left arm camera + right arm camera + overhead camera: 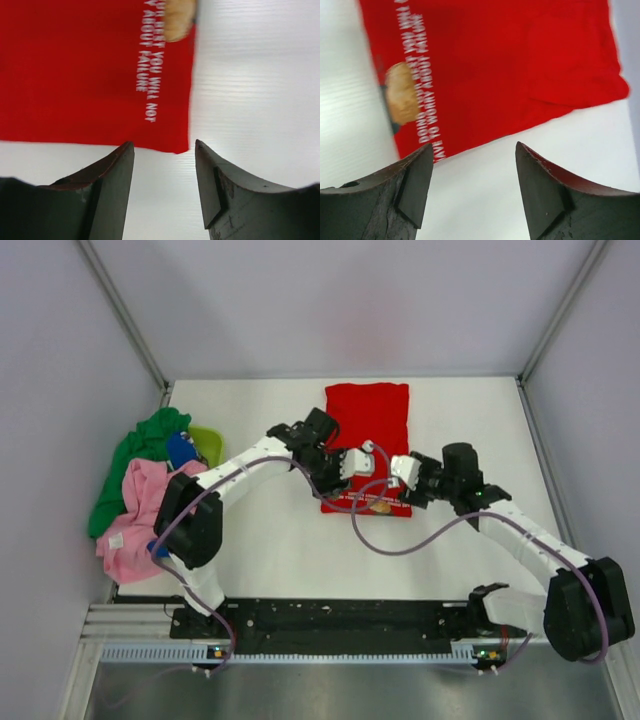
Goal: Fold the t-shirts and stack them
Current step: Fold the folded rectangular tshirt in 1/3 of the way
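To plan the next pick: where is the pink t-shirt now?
In the top external view, the pink t-shirt lies at the left edge of the table, touching the green t-shirt, beside the left arm.

Left gripper (pixel 352 462) and right gripper (pixel 400 472) are crowding each other inward; table (pixel 270 560) is lying bare below and outward of each. Red tee (pixel 367 420) is lying flat ahead; tee heap (pixel 140 490) is bulking far outward of the left.
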`<state>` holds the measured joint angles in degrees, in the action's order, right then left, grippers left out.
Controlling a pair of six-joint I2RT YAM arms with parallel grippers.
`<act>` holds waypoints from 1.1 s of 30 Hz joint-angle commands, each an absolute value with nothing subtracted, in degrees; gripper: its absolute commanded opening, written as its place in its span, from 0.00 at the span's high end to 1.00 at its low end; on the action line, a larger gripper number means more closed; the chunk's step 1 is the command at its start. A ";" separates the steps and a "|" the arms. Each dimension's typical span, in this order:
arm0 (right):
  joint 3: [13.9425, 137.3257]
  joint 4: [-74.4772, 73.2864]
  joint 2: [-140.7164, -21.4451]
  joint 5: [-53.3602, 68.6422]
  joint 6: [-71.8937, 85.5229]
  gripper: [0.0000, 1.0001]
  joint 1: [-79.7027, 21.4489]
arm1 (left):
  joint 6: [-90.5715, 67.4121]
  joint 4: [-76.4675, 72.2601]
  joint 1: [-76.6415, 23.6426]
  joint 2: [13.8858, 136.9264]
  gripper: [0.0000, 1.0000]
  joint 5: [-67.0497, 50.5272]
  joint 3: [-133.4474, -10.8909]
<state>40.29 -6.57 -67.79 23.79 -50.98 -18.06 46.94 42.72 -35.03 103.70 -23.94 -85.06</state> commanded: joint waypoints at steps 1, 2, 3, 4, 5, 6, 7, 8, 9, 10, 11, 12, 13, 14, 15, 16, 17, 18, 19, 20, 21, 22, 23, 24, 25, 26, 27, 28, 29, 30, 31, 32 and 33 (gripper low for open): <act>36.75 -18.27 -63.38 21.90 -61.08 0.34 -23.63 | 56.33 49.46 -36.30 103.79 0.33 -32.86 -83.40; 36.04 -18.80 -62.24 20.75 -61.08 0.34 -24.34 | 56.34 51.66 -36.47 105.36 0.32 -33.57 -84.28; 35.08 -19.07 -60.75 20.66 -60.82 0.33 -24.61 | 56.25 52.55 -36.56 106.69 0.31 -33.84 -84.72; 34.20 -18.99 -59.43 20.92 -60.30 0.32 -24.61 | 56.16 52.47 -36.74 107.05 0.30 -33.84 -84.47; 32.97 -19.07 -57.76 21.27 -60.29 0.30 -24.61 | 56.16 51.86 -36.83 106.79 0.30 -33.75 -83.59; 32.09 -19.16 -56.79 21.79 -60.38 0.26 -24.61 | 56.25 50.99 -37.00 106.09 0.30 -33.75 -82.37; 31.65 -19.51 -56.17 21.97 -60.29 0.24 -24.61 | 56.08 49.76 -37.26 105.56 0.30 -33.75 -81.40; 31.47 -20.12 -55.90 22.06 -60.64 0.23 -24.52 | 55.99 49.05 -37.44 105.03 0.29 -33.75 -80.52; 31.29 -20.65 -55.99 21.89 -60.91 0.19 -24.70 | 55.81 48.61 -37.70 104.77 0.29 -33.92 -80.16; 31.20 -20.83 -55.99 21.71 -61.00 0.18 -24.70 | 55.55 48.60 -37.71 104.59 0.29 -34.10 -79.90; 31.20 -20.74 -55.81 21.80 -61.26 0.13 -24.78 | 55.55 48.69 -37.79 104.42 0.29 -34.54 -79.72; 31.29 -20.74 -55.98 22.14 -61.43 0.13 -24.70 | 55.63 48.87 -37.79 104.50 0.29 -34.80 -79.54; 31.38 -20.57 -55.99 22.50 -61.26 0.13 -24.78 | 55.63 48.61 -37.79 104.24 0.29 -34.89 -79.19; 31.46 -20.31 -56.07 22.85 -61.17 0.12 -24.70 | 55.63 48.52 -37.79 103.98 0.29 -34.81 -79.02; 31.55 -20.13 -56.25 23.55 -61.00 0.12 -24.78 | 55.63 48.34 -37.79 103.63 0.29 -34.98 -78.58; 31.55 -20.04 -56.34 23.99 -61.26 0.12 -24.70 | 55.37 48.17 -37.79 103.10 0.29 -35.15 -78.23; 31.47 -19.78 -56.42 24.26 -61.35 0.04 -24.70 | 55.46 47.99 -37.79 102.49 0.29 -35.77 -77.87; 31.12 -19.34 -56.51 24.43 -61.78 0.01 -24.78 | 55.63 47.81 -37.79 101.61 0.28 -36.55 -77.26; 30.85 -18.81 -56.60 24.43 -62.31 0.01 -24.79 | 55.90 47.03 -37.79 100.82 0.28 -37.35 -76.21; 30.68 -18.20 -56.60 24.43 -62.66 0.01 -24.70 | 55.81 45.72 -37.71 99.94 0.27 -37.96 -75.07; 30.59 -17.58 -56.78 24.61 -62.67 0.01 -24.78 | 55.64 44.22 -37.62 99.24 0.27 -38.14 -73.75; 30.50 -17.06 -56.69 24.96 -62.67 0.01 -24.70 | 55.55 42.56 -37.62 98.62 0.26 -38.06 -72.70; 30.59 -16.79 -56.86 25.40 -62.58 0.01 -24.78 | 55.29 41.15 -37.70 98.09 0.26 -37.80 -71.82; 30.59 -16.70 -57.47 25.75 -62.67 0.01 -24.70 | 55.11 40.18 -37.62 98.17 0.25 -37.79 -71.28; 30.50 -16.79 -58.09 26.01 -62.67 0.01 -24.70 | 55.28 39.56 -37.70 98.35 0.25 -37.79 -71.11; 30.41 -17.14 -58.88 26.36 -63.10 0.01 -24.78 | 55.72 39.29 -37.71 98.78 0.24 -37.79 -70.84; 30.32 -17.40 -59.50 26.45 -63.63 0.01 -24.96 | 56.24 39.29 -37.79 99.31 0.02 -38.40 -70.93; 30.15 -17.23 -60.20 26.37 -63.81 0.02 -25.31 | 56.69 39.37 -37.88 99.93 0.01 -38.50 -71.19; 30.06 -16.62 -60.90 26.28 -63.90 0.03 -25.40 | 56.86 39.29 -38.14 100.71 0.01 -37.89 -71.45; 30.15 -16.00 -61.69 26.28 -63.98 0.04 -25.40 | 56.87 39.03 -38.41 101.42 0.01 -36.66 -71.72; 30.58 -15.91 -62.74 26.37 -64.25 0.05 -25.49 | 57.13 38.76 -38.76 102.21 0.02 -35.61 -71.98; 31.19 -15.91 -63.71 26.02 -64.51 0.07 -25.40 | 57.22 38.24 -39.02 102.91 0.03 -34.03 -72.16; 31.64 -15.82 -64.68 25.67 -64.86 0.08 -25.57 | 56.87 37.71 -39.02 103.70 0.05 -32.53 -72.16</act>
